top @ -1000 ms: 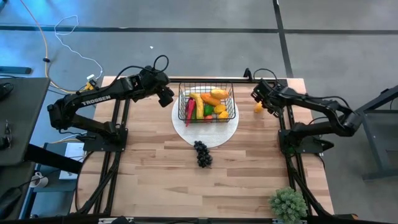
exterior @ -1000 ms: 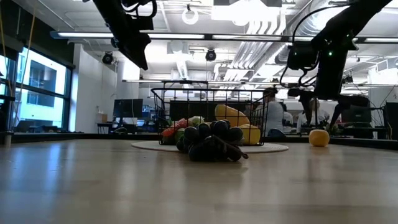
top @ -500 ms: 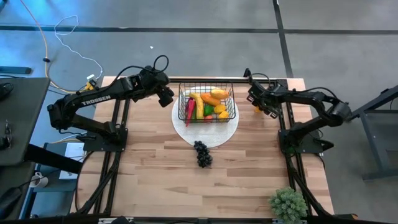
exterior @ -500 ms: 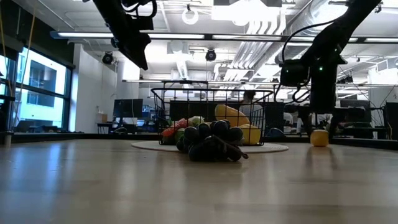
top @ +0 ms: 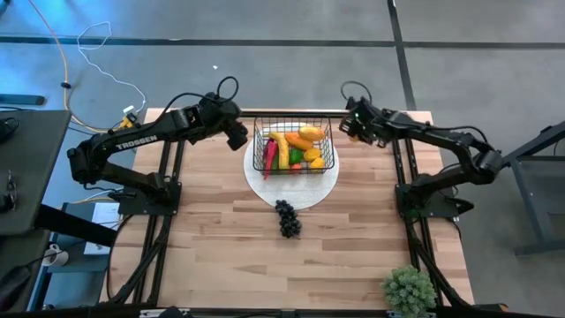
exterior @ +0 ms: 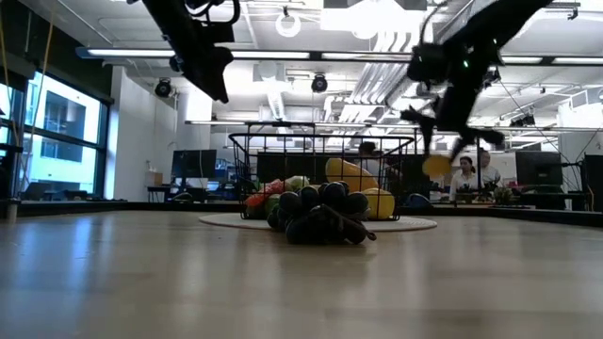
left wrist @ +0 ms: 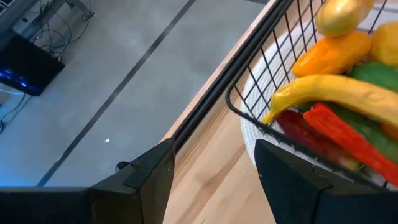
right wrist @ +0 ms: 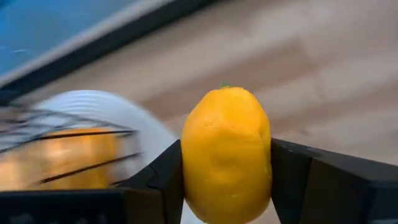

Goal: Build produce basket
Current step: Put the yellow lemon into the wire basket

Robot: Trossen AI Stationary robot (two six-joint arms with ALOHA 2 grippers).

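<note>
While its two dark fingers point(right wrist: 165, 180) press against either side of a yellow lemon point(right wrist: 227, 155), the right tool point(top: 351, 124) hangs lifted above the desk point(top: 353, 238) near the far edge, just beside the right side of the basket point(top: 328, 141); seen level across the desk, the lemon point(exterior: 436, 166) is in the air, clear of the wood; the left tool point(top: 237, 135) hovers just beside the basket's left side with its fingers point(left wrist: 152, 180) spread apart and nothing between them; the black wire basket stands on a round white plate point(top: 291, 187) and holds a banana point(left wrist: 336, 93), a red chili point(left wrist: 348, 137), green pieces and orange and yellow fruit; a bunch of dark grapes point(top: 288, 218) lies on the desk just off the plate's near rim, apart from the basket; a green bushy plant point(top: 408, 290) sits at the near right corner, well apart from everything else; people show in the room behind.
</note>
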